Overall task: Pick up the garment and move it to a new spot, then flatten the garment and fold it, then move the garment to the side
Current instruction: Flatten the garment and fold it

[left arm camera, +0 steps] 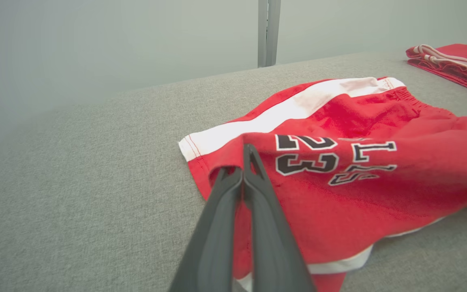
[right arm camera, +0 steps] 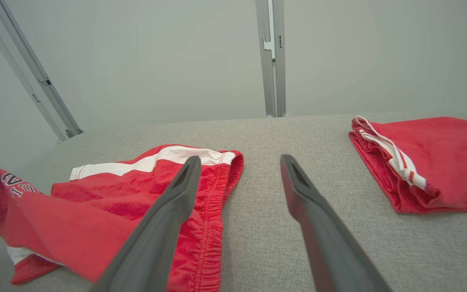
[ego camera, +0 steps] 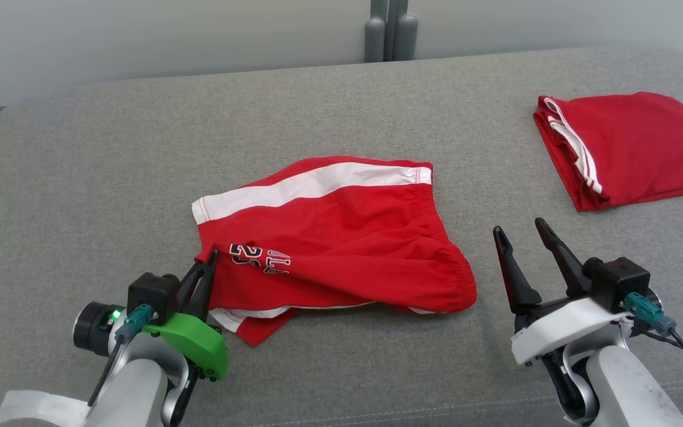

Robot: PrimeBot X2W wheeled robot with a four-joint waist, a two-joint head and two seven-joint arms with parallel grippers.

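The work surface is a grey fabric-covered table (ego camera: 341, 107) set against a pale wall (ego camera: 140, 35), with a grey upright post (ego camera: 390, 29) behind its far edge. The left gripper (ego camera: 213, 255) is closed, its two fingers pressed together on the leg-hem edge of the red shorts (ego camera: 341, 237), just beside the black-and-white number print (ego camera: 258, 260); the left wrist view shows the cloth pinched between the fingertips and raised slightly off the table at that point. Outward from this grip, the shorts lie near the middle of the table, rumpled, with one layer lapped over another, a white side stripe (ego camera: 318, 184) along the far edge and the gathered waistband (ego camera: 430, 219) toward the robot's right. The right gripper (ego camera: 519, 226) stands wide open and holds nothing; it is positioned near the waistband end, apart from the cloth. A second red garment (ego camera: 632, 148), folded, rests well apart at the far right of the table. Assessment of progress: a grip on one corner is established, which suits either the pick-up or the spreading step; the pictures do not settle which. The shorts are not yet flat, no fold is made, and the transfer to the side is outstanding. The larger part of the task is judged incomplete.
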